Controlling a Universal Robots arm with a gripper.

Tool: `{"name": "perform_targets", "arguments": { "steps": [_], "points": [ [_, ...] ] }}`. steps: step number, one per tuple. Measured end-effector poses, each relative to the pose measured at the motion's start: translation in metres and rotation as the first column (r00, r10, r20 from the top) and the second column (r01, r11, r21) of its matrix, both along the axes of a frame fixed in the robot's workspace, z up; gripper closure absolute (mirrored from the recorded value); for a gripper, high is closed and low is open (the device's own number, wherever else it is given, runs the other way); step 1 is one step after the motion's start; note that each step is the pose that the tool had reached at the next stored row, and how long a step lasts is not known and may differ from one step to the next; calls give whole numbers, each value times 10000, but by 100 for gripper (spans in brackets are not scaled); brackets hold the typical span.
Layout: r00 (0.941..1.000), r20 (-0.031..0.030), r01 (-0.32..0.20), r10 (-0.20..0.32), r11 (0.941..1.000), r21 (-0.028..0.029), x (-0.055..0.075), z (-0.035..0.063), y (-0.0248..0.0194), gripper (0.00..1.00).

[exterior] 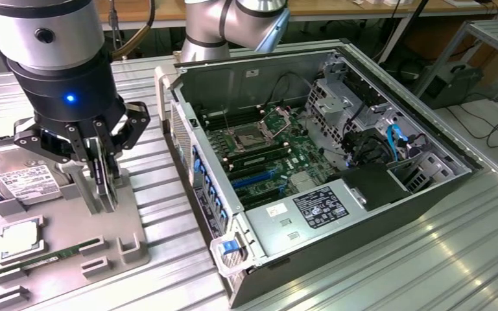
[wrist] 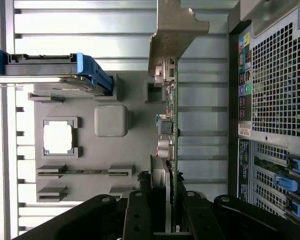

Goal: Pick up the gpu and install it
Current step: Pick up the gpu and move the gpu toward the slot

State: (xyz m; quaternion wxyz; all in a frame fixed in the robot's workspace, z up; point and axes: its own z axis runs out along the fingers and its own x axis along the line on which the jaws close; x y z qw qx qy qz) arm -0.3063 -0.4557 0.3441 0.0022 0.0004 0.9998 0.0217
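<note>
The gpu (exterior: 104, 173) is a thin green card held edge-on above the grey fixture tray (exterior: 59, 217) at the exterior view's left. My gripper (exterior: 102, 197) reaches straight down over it, one finger on each face, shut on the card. In the wrist view the gpu (wrist: 171, 125) runs away from the fingers (wrist: 136, 215), with its metal end bracket (wrist: 176, 30) at the far end and its fan heatsink (wrist: 160, 172) close to the jaws. I cannot tell whether the card's lower edge is still seated in its holder.
On the tray lie a hard drive (exterior: 20, 178) in a blue caddy (wrist: 92, 67), a CPU (exterior: 20, 234) and a RAM stick (exterior: 59, 254). The open computer case (exterior: 388, 214) lies at the exterior view's right, motherboard (exterior: 266, 146) and blue slots (exterior: 251, 178) exposed. A second arm (exterior: 231, 26) stands behind.
</note>
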Motion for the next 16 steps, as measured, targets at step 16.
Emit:
{"name": "perform_targets", "arguments": {
  "steps": [16],
  "points": [
    [10000,-1,0,0,10000,0,0,72,-1,72]
  ]
}}
